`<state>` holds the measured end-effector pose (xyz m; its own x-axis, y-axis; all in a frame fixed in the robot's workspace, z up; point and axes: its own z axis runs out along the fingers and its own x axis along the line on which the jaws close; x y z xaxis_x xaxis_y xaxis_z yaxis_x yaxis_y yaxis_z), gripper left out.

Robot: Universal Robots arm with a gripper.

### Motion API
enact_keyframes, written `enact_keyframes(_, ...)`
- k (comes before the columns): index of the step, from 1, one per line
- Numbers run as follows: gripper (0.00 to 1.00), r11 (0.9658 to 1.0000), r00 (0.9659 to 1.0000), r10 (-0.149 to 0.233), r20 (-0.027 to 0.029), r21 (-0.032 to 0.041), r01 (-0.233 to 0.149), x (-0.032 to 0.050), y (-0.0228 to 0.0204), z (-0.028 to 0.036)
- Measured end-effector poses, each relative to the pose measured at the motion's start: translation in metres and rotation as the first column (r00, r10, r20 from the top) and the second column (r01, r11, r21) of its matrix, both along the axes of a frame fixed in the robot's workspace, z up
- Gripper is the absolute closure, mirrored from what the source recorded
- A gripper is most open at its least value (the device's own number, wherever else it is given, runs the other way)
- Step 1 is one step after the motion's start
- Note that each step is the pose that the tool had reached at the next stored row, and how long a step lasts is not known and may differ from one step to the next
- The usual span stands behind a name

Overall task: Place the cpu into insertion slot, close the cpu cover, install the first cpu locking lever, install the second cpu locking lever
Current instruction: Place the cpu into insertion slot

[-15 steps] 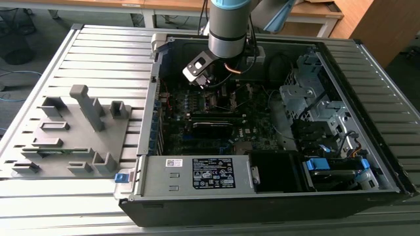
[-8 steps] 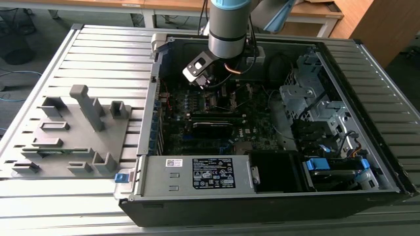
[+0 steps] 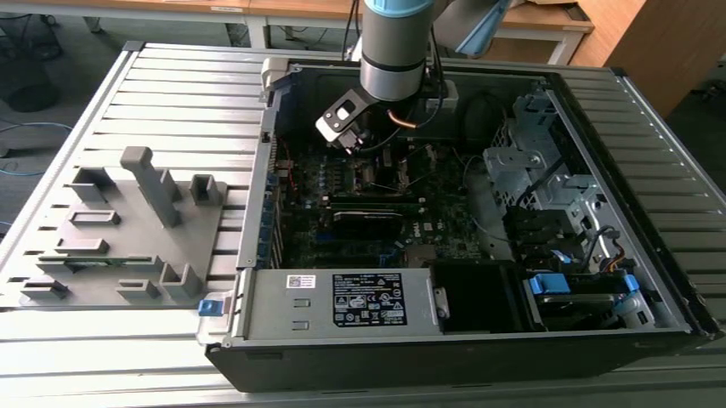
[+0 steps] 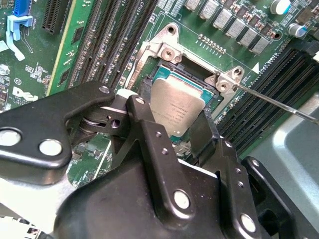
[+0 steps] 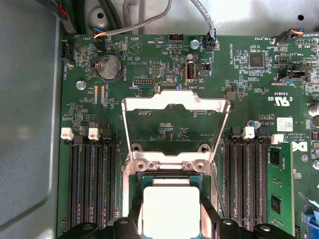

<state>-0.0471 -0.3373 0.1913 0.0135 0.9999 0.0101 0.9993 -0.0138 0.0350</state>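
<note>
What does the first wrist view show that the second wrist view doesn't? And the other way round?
The first wrist view adds the cover, standing open, and a round battery. The second wrist view adds a row of grey blocks. Both wrist views share the cpu, the gripper at it, and long black memory slots.

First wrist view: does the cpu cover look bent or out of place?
Nothing looks damaged. The cpu cover is swung open, off the cpu, which lies uncovered. Its frame looks straight, not bent.
</note>
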Motion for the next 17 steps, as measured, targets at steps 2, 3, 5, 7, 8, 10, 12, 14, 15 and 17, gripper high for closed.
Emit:
enact_keyframes(2,0.46,1.0000,1.0000,0.000,0.0000,0.0000,0.000,0.0000,0.0000,0.0000)
enact_keyframes(3,0.46,1.0000,1.0000,0.000,0.0000,0.0000,0.000,0.0000,0.0000,0.0000)
enact_keyframes(5,0.45,1.0000,1.0000,0.000,0.0014,0.0017,0.000,0.0002,0.0003,-0.0006)
enact_keyframes(7,0.39,1.0000,1.0000,0.000,0.0010,0.0015,0.000,0.0002,0.0003,-0.0007)
enact_keyframes(8,0.39,1.0000,1.0000,0.000,0.0005,0.0008,0.000,0.0001,0.0001,-0.0004)
enact_keyframes(10,0.39,1.0000,1.0000,0.000,0.0001,0.0001,0.000,0.0000,0.0000,-0.0002)
enact_keyframes(12,0.39,1.0000,1.0000,0.000,0.0001,0.0001,0.000,0.0000,0.0000,-0.0002)
enact_keyframes(14,0.39,1.0000,1.0000,0.000,0.0001,0.0002,0.000,0.0000,0.0000,-0.0002)
enact_keyframes(15,0.39,1.0000,1.0000,0.000,0.0002,0.0002,0.000,0.0000,0.0000,-0.0002)
enact_keyframes(17,0.39,1.0000,1.0000,0.000,0.0002,0.0002,0.000,0.0000,0.0000,-0.0002)
